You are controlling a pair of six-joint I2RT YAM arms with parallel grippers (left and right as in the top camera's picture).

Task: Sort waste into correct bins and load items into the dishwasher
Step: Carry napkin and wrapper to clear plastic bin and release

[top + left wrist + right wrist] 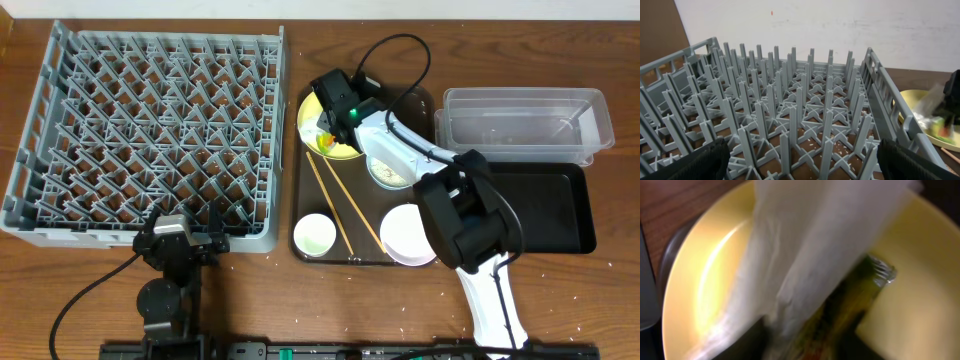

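1. Only the overhead view gives the whole layout. The grey dish rack (150, 140) fills the left of the wooden counter (80, 300). The dark brown serving tray (368, 200) lies just beside the rack. At the far right the clear tub (525, 120) sits behind the black tray (545, 205).
2. The same view shows what is on the serving tray. The yellow plate (306, 120) is in its back left corner and the light blue bowl (388, 172) is near the middle. The white bowl (405, 238) and small white cup (313, 236) are along the front. The chopsticks (340, 205) lie diagonally between them.
3. From overhead, the right claw (330, 125) sits over the plate, but the wrist housing hides its fingers.
4. The right wrist view is close and blurred, and shows what the overhead view cannot. The white paper wrapper (810, 245) drapes across the plate and partly over the green-and-yellow packet (865, 285). Dark shapes low in the frame flank both. I cannot tell whether this claw is gripping anything, but it is spread only a little.
5. The left wrist view looks along the rack's upright pegs. The left claw (800, 167) is spread wide and holds nothing, with its pads (700, 160) at the two bottom corners of the frame. Whitish specks (840, 145) lie on the wood under the grid. The plate's edge shows at the right, blurred.
6. The counter is brown wood grain, with pale flecks scattered along its front edge. Behind the rack stands a plain white wall (840, 25), with a brown panel (657, 30) at its left.
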